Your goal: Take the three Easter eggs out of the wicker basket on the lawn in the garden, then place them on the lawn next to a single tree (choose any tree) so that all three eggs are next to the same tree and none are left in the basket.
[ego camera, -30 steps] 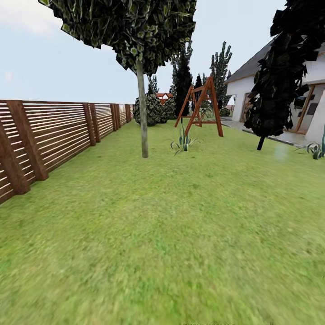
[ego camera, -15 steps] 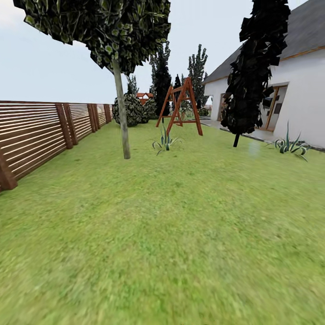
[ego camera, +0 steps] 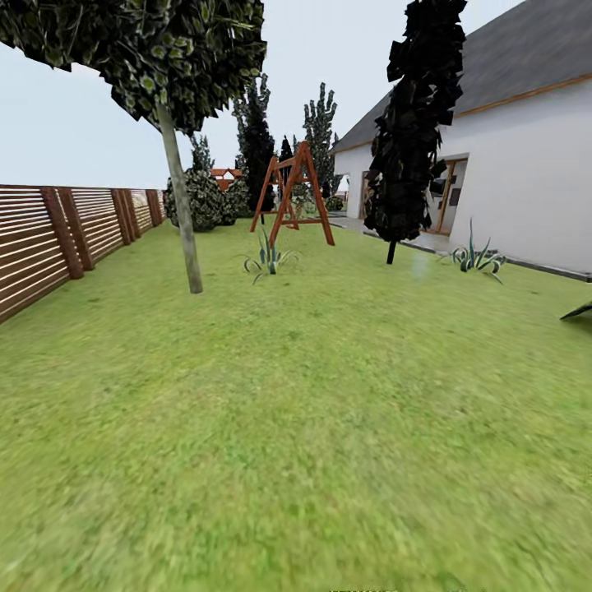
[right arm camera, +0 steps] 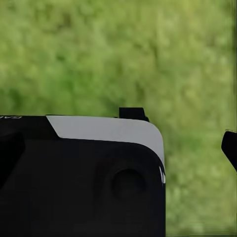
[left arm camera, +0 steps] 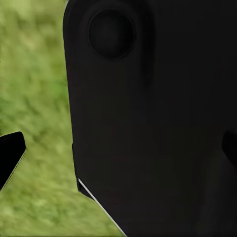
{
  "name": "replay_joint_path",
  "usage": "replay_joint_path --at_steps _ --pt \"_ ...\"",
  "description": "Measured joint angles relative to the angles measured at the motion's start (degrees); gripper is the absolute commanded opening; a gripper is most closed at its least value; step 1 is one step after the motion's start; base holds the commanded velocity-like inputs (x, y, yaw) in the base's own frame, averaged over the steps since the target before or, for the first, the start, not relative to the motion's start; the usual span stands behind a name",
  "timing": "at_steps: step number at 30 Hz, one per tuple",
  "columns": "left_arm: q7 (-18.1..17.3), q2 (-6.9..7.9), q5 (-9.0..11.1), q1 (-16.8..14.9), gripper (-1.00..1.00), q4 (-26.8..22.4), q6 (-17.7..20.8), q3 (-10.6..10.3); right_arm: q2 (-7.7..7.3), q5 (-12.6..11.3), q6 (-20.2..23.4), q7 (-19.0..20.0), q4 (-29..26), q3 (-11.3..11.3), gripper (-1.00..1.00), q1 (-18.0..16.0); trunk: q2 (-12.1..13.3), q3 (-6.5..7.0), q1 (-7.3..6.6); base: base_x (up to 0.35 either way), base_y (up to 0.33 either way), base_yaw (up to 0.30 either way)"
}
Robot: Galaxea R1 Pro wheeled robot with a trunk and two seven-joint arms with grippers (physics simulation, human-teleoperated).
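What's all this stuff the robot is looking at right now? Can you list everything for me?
Green patchy lawn: one, green, covers the whole foreground.
Slim pale-trunked tree: one, grey-green trunk and dark leafy crown, left of centre on the grass.
Brown slatted wooden fence: one, brown, along the left edge.
Red-brown wooden swing frame: one, far centre.
Dark narrow tree: one, almost black, right of the swing frame.
Spiky green plants: two in clear sight, near the swing frame and by the house wall.
White house with grey roof: one, at right.
Round dark bush: one, far end by the fence.
Robot's own black body parts: dark casing, close before both wrist cameras, grass behind; whether the fingers are open cannot be told.
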Motion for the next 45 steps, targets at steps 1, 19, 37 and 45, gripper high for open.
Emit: replay_joint_path --at_steps 1,19,37,45 --pt "0.0 0.0 0.0 0.0 1.0 0.0 0.0 0.0 0.0 0.01 0.0 0.0 0.0 0.0 1.0 0.0 0.0 0.0 0.0 0.0 0.0 -0.283" --pt "0.0 0.0 0.0 0.0 1.0 0.0 0.0 0.0 0.0 0.0 0.0 0.0 0.0 -0.01 1.0 0.0 0.0 0.0 0.0 0.0 0.0 -0.283" --pt "0.0 0.0 -0.04 0.0 1.0 0.0 0.0 0.0 0.0 0.0 0.0 0.0 0.0 0.0 1.0 0.0 0.0 0.0 0.0 0.0 0.0 -0.283" --pt "0.0 0.0 -0.08 0.0 1.0 0.0 0.0 0.0 0.0 0.0 0.0 0.0 0.0 -0.03 1.0 0.0 0.0 0.0 0.0 0.0 0.0 -0.283"
